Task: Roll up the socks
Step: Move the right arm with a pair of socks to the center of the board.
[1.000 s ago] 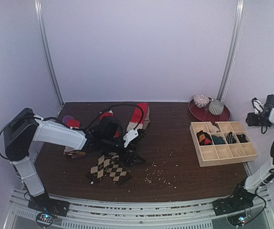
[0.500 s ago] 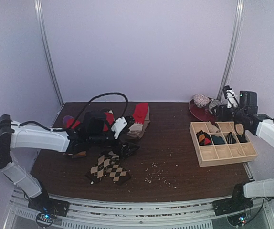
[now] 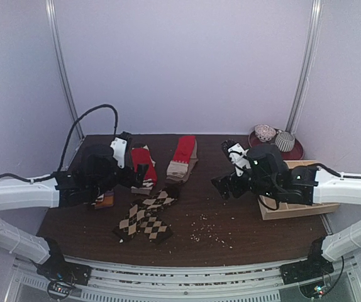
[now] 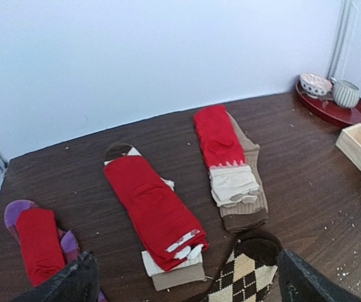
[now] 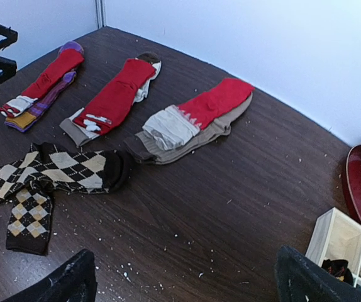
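Observation:
The brown-and-beige argyle socks [image 3: 144,217] lie spread flat at the front of the table, and show in the left wrist view [image 4: 246,277] and the right wrist view [image 5: 48,173]. Behind them lie a red pair with tan cuff [image 3: 144,160] [image 4: 152,211] [image 5: 114,97], a red pair with white and tan [image 3: 182,157] [image 4: 227,157] [image 5: 193,116], and a red-and-purple pair [image 4: 33,242] [image 5: 42,85]. My left gripper [image 3: 138,173] [image 4: 190,292] hangs open and empty above the red pair. My right gripper [image 3: 221,184] [image 5: 187,289] hangs open and empty above bare table right of the socks. No black striped socks show.
The pale wooden grid tray [image 3: 281,211] [image 5: 341,242] stands at the right, mostly behind my right arm. A dark red plate [image 3: 275,151] [image 4: 328,107] with a bowl and a ribbed cup sits at the back right. Pale crumbs lie scattered on the wood near the front.
My left gripper has drawn back to the left, away from the argyle socks. My right arm has swung in from the far right to over the table's middle.

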Controlling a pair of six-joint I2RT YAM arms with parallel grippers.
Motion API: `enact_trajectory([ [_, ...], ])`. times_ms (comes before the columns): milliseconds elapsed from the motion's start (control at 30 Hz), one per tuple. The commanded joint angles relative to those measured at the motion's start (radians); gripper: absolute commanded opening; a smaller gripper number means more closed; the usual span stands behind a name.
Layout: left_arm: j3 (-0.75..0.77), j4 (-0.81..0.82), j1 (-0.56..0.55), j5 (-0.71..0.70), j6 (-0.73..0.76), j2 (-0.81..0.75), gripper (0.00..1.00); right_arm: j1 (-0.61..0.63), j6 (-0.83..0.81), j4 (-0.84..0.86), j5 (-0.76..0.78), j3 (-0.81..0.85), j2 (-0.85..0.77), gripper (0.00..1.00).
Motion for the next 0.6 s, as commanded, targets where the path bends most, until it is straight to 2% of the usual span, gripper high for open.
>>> enact_trajectory([
  [0, -0.001, -0.113, 0.005, -0.116, -0.162, -0.059, 0.98, 0.015, 0.003, 0.001, 0.168, 0.029, -0.004, 1.00],
  [100, -0.013, -0.171, 0.006, -0.057, -0.210, -0.053, 0.98, 0.000, 0.120, 0.198, 0.150, -0.087, -0.030, 1.00],
  [167, -0.026, -0.209, 0.006, -0.045, -0.240, -0.048, 0.98, -0.003, 0.084, 0.317, 0.080, -0.166, -0.043, 1.00],
  [267, -0.054, -0.248, 0.006, -0.035, -0.272, -0.066, 0.98, -0.002, 0.096, 0.452, -0.018, -0.219, -0.017, 0.92],
  [367, -0.087, -0.255, 0.006, -0.020, -0.290, -0.106, 0.98, -0.002, 0.148, 0.386, -0.065, -0.116, 0.103, 0.78],
  [500, -0.120, -0.234, 0.006, 0.033, -0.274, -0.136, 0.98, 0.002, 0.245, 0.165, -0.138, 0.163, 0.388, 0.71],
  [567, -0.117, -0.252, 0.007, 0.042, -0.265, -0.133, 0.98, 0.022, 0.266, 0.162, -0.158, 0.257, 0.501, 0.70],
])
